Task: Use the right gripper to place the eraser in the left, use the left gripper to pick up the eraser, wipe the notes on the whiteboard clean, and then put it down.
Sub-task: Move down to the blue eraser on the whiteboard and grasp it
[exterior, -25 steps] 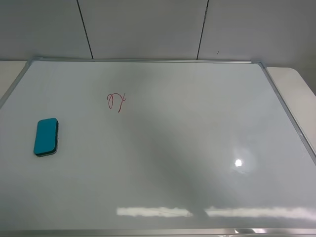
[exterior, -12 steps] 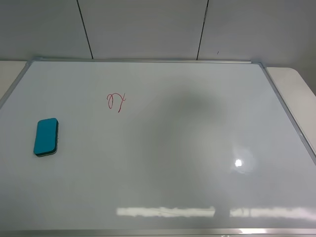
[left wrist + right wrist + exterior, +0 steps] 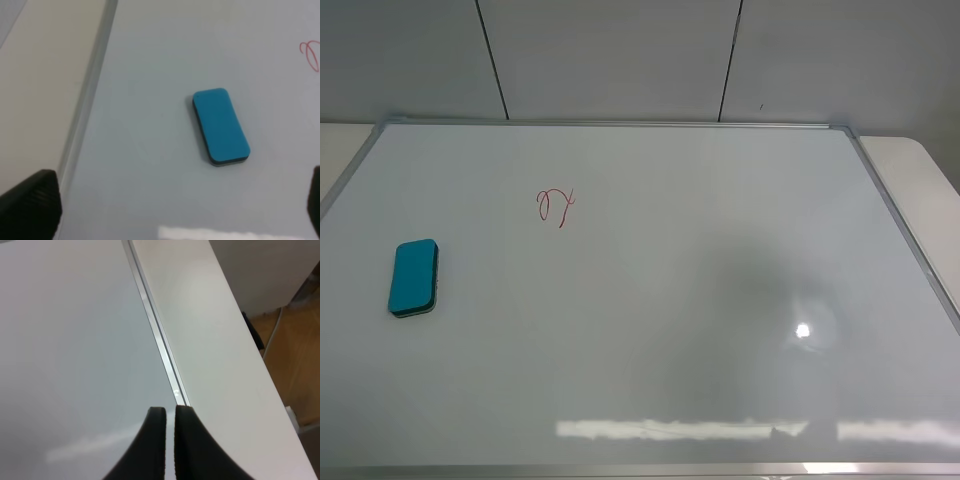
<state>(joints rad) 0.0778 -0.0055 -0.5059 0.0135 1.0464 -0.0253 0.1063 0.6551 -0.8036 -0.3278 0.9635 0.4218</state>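
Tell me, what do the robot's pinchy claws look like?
Both are plain black. The right gripper has two smooth fingers with rounded tips, getting wider toward the base. Only the chunky, matte finger ends of the left gripper show. I can't see any markings on them.

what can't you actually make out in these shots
- Exterior high view: neither black pincer is in frame. Only the teal-blue oblong eraser and the red marker scribble show on the glossy white silver-framed whiteboard.
- Left wrist view: the black left pincer is cut off by the picture's edge, and so is the scribble.
- Right wrist view: it shows the shut black right pincer, but the eraser and scribble are out of frame.
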